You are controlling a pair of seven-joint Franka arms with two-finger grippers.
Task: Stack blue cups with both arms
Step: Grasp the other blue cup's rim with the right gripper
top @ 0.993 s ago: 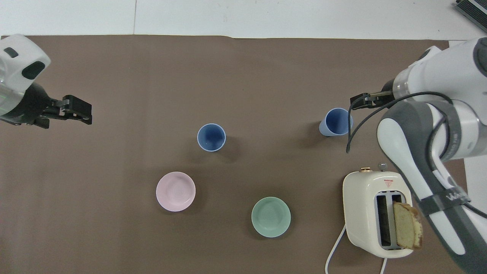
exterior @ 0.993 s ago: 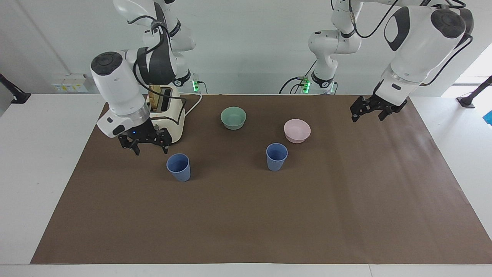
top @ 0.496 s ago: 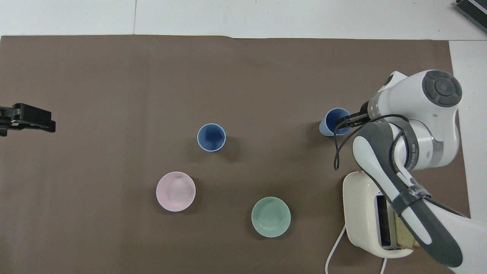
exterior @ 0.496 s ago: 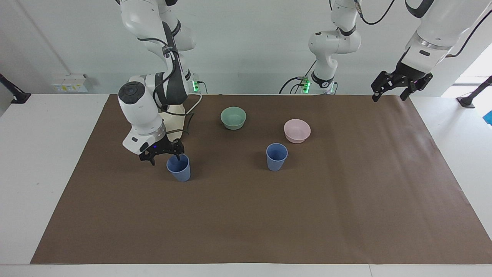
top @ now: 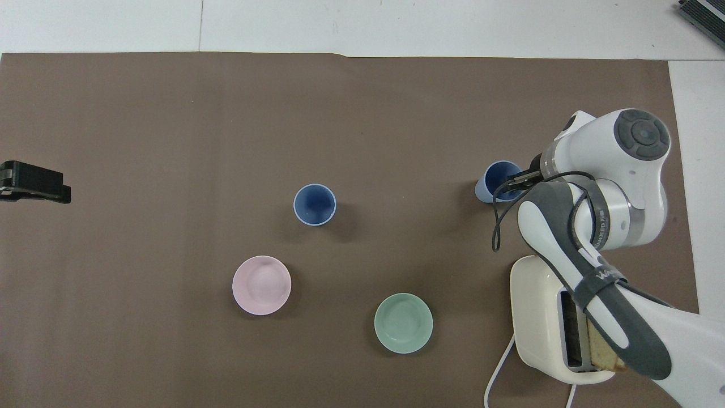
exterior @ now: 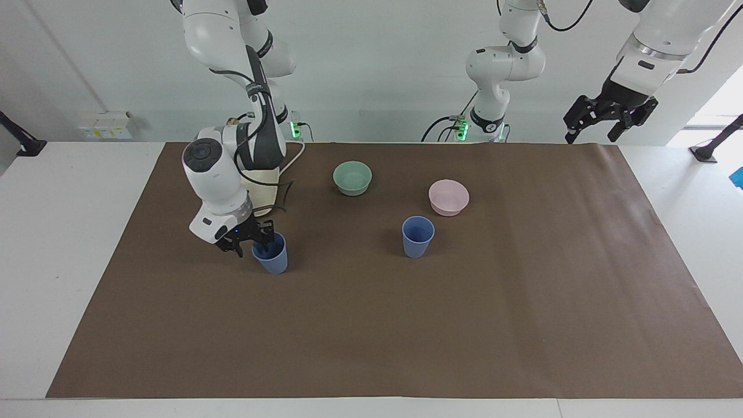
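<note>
Nothing is stacked yet; the two blue cups (exterior: 270,254) (exterior: 418,236) are stood well apart; one rim is straddled by the right gripper (exterior: 253,242), grip not confirmable; the left gripper (exterior: 608,115) is held open, waiting.

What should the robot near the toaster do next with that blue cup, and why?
Probably finish pinching, then lift. The right pincer straddles the rim of the blue cup, one finger inside. The other blue cup waits beside the pink bowl.

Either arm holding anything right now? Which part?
Right gripper is at the rim of the blue cup beside the toaster; a firm hold can't be told. Left gripper holds nothing.
</note>
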